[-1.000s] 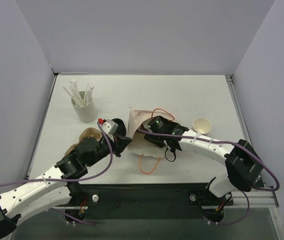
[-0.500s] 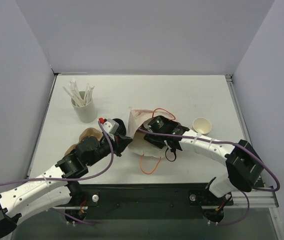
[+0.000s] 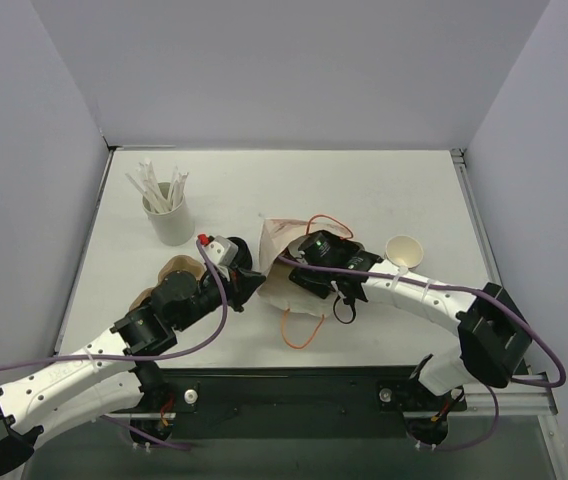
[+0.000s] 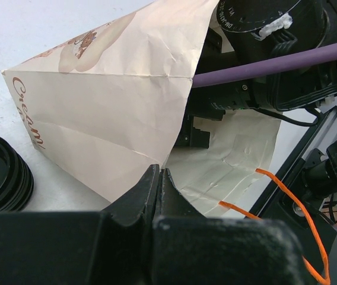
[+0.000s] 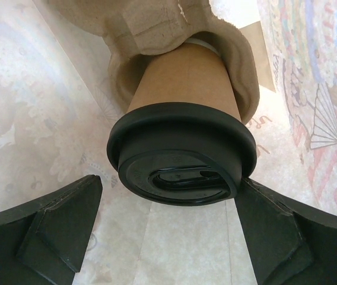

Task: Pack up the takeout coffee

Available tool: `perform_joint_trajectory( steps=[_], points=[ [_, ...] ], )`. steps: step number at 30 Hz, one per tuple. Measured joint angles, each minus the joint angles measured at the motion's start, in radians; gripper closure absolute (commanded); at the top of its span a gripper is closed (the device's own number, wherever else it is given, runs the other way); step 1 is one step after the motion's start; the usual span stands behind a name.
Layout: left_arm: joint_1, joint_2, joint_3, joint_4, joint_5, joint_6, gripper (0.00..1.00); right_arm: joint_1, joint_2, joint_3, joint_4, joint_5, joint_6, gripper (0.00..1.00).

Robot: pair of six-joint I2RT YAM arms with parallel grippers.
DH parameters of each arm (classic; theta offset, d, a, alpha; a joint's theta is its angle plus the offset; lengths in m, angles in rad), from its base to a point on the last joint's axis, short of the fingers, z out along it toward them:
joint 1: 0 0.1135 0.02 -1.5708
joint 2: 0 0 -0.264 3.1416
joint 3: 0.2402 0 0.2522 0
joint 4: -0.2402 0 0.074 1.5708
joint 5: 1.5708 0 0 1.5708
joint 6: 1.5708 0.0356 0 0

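Note:
The takeout coffee point(image 5: 183, 113), a brown paper cup with a black lid point(image 5: 180, 160), sits in a moulded pulp carrier point(image 5: 156, 29) inside a printed paper bag point(image 3: 282, 262) standing upright. My right gripper point(image 5: 168, 189) is inside the bag and open. Its fingers point(image 5: 62, 214) stand on either side of the lid, the right one at the lid's rim and the left one apart from it. My left gripper point(image 4: 158, 175) is shut on the bag's mouth edge, holding it open. In the top view the coffee is hidden by the bag and the right wrist point(image 3: 326, 255).
A white holder of wrapped straws point(image 3: 167, 215) stands at the back left. A lidless paper cup point(image 3: 404, 250) is right of the bag. A stack of black lids point(image 4: 2, 172) lies left of the bag. One orange bag handle trails toward the near edge.
My right gripper's jaws have spread wider around the lid. The left gripper keeps its hold on the bag, which has barely shifted.

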Motion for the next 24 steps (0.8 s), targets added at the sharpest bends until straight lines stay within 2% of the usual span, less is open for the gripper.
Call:
perform_joint_trajectory(
  steps=[14,16,24],
  points=[
    [0.0,0.031,0.042,-0.028,-0.003,-0.025,1.0,-0.005,-0.034,0.0,-0.048,-0.028,0.001,0.03],
    [0.0,0.033,0.045,-0.03,-0.004,-0.025,1.0,-0.005,-0.039,0.0,-0.052,-0.029,0.001,0.0],
    [0.0,0.042,0.052,-0.037,-0.004,-0.024,1.0,-0.005,-0.062,0.0,-0.085,-0.053,-0.001,0.0]
  ],
)
